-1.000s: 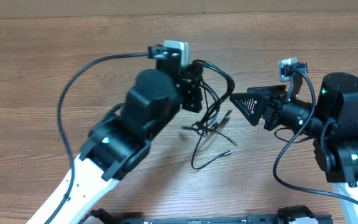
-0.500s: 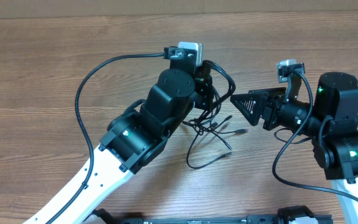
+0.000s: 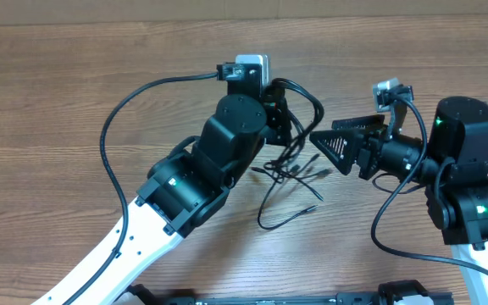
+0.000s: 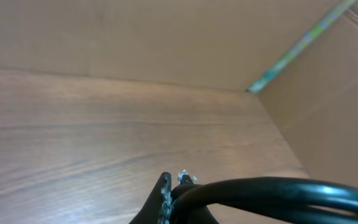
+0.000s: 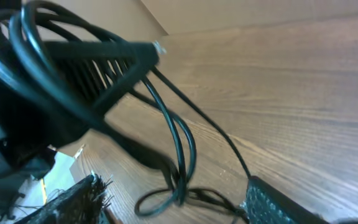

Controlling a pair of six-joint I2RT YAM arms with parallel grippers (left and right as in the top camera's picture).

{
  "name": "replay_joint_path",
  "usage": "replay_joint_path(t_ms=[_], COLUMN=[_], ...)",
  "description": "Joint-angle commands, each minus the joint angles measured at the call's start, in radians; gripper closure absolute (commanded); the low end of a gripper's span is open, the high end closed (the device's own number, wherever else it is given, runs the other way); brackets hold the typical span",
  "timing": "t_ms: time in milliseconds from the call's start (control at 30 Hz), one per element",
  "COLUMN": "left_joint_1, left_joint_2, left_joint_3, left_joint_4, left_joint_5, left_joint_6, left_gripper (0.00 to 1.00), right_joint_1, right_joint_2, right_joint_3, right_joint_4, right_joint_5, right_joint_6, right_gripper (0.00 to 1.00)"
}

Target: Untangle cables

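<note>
The left gripper (image 3: pixel 281 125), jaws clamped on them, holds thin black cables (image 3: pixel 289 174) up in glossy loops; their plug-tipped ends hang tangled above the desk (image 3: pixel 58 93). Just right of them, the right gripper (image 3: pixel 329 147) has its jaws wide.

No text, label, brand, number or sign can be read in any of the three views. In the left wrist view, the pale strip (image 4: pixel 303 42) running across the cardboard wall (image 4: pixel 334 118) bears greenish-yellow marks, too blurred to tell whether they are print.
</note>
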Motion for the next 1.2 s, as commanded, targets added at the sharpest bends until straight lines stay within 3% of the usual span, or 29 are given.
replay_joint_path(t_ms=[0, 167, 233, 433, 533, 733, 1167], left_joint_1=[-0.035, -0.065, -0.079, -0.095, -0.105, -0.109, -0.106], left_joint_2=[0.01, 0.016, 0.014, -0.002, -0.018, -0.097, -0.315], left_joint_3=[0.018, 0.018, 0.018, 0.018, 0.018, 0.018, 0.018], left_joint_4=[0.013, 0.016, 0.016, 0.011, 0.008, -0.006, -0.034], left_joint_5=[0.034, 0.025, 0.028, 0.032, 0.044, 0.233, 0.182], left_joint_6=[-0.055, -0.055, -0.054, -0.009, -0.003, 0.231, 0.406], left_gripper=[0.96, 0.96, 0.96, 0.96, 0.96, 0.96, 0.96], right_joint_1=[0.004, 0.004, 0.004, 0.004, 0.004, 0.003, 0.003], right_joint_2=[0.001, 0.013, 0.023, 0.027, 0.027, 0.027, 0.027], right_joint_3=[0.022, 0.022, 0.022, 0.022, 0.022, 0.022, 0.022], right_joint_4=[0.029, 0.047, 0.026, -0.052, -0.073, -0.075, -0.109], right_joint_5=[-0.016, 0.01, 0.152, 0.603, 0.786, 1.056, 1.186], right_joint_6=[-0.023, -0.023, -0.02, 0.171, 0.249, 0.327, 0.327], right_gripper=[0.27, 0.3, 0.37, 0.37, 0.3, 0.19, 0.15])
